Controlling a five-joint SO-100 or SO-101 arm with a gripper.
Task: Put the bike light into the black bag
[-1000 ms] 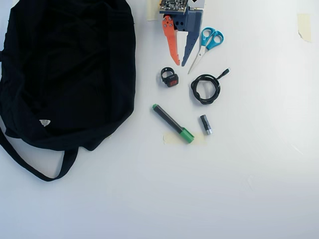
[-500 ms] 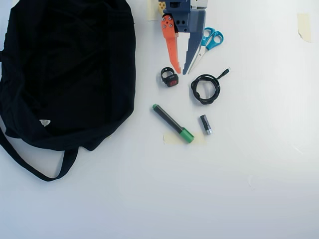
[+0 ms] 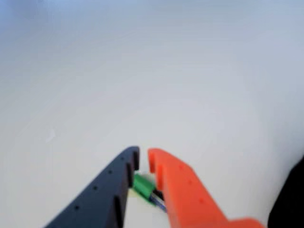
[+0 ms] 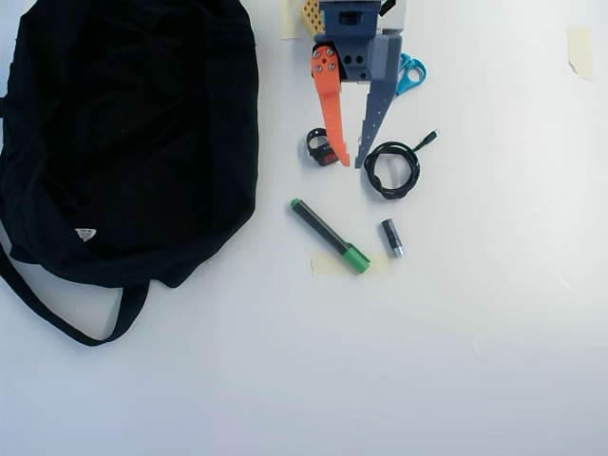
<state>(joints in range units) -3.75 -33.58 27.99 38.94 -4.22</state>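
Note:
In the overhead view the bike light [image 4: 321, 149], a small black block with a ring strap and a red face, lies on the white table just left of the orange finger [image 4: 332, 114]. My gripper [image 4: 351, 162] hangs over the table between the light and the coiled cable, its jaws a narrow gap apart with nothing between them. The black bag [image 4: 133, 133] lies flat at the left, with its strap [image 4: 57, 318] looping out below. In the wrist view the gripper [image 3: 143, 157] shows a small gap at the tips. The bike light is not visible there.
A coiled black cable [image 4: 391, 169] lies right of the gripper. A green-capped marker [image 4: 330, 235] and a small grey-black cylinder [image 4: 392, 237] lie below it. Blue scissors [image 4: 411, 73] sit by the arm base. The marker cap [image 3: 142, 186] shows between the fingers; a dark shape [image 3: 290, 202] is at the right edge.

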